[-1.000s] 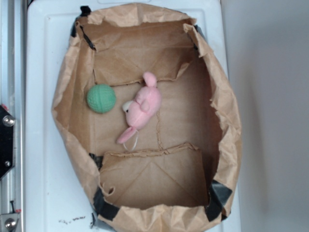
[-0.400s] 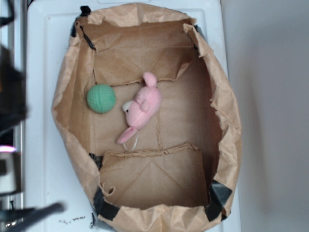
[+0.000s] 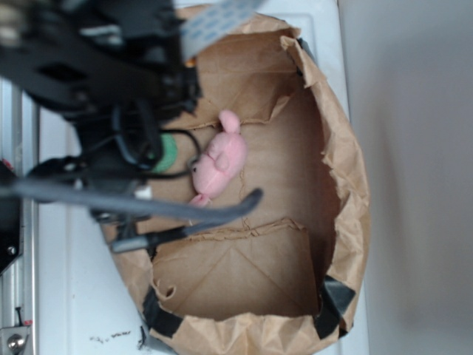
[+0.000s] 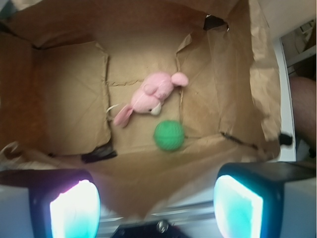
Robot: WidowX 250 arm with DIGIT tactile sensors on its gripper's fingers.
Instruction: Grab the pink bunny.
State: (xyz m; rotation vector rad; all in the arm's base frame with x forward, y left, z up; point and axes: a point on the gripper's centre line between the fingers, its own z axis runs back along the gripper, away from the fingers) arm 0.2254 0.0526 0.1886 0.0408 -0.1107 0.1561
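- The pink bunny (image 4: 148, 97) lies on the floor of the brown paper bag (image 4: 237, 89), near the middle, one ear (image 4: 123, 115) stretched toward a folded paper flap (image 4: 69, 99).
- In the exterior view the black arm (image 3: 103, 81), blurred, covers the bag's upper left part; the bunny (image 3: 219, 159) shows just right of it, its lower ear partly behind a dark cable (image 3: 192, 214).
- The green ball (image 4: 169, 135) rests just beside the bunny's snout in the wrist view; in the exterior view only a green sliver (image 3: 168, 151) shows behind the arm.
- The gripper (image 4: 156, 198) hangs above the green ball, close beside the bunny; its two fingers (image 4: 74, 208) are spread wide, with nothing between them, their tips cut off by the picture's lower edge and glowing pale.
- The bag is torn open, walls crumpled, corners held with black tape (image 3: 336, 296).
- It sits on a white table (image 3: 74, 296); a metal rail (image 3: 18, 310) runs beside the table's left edge.
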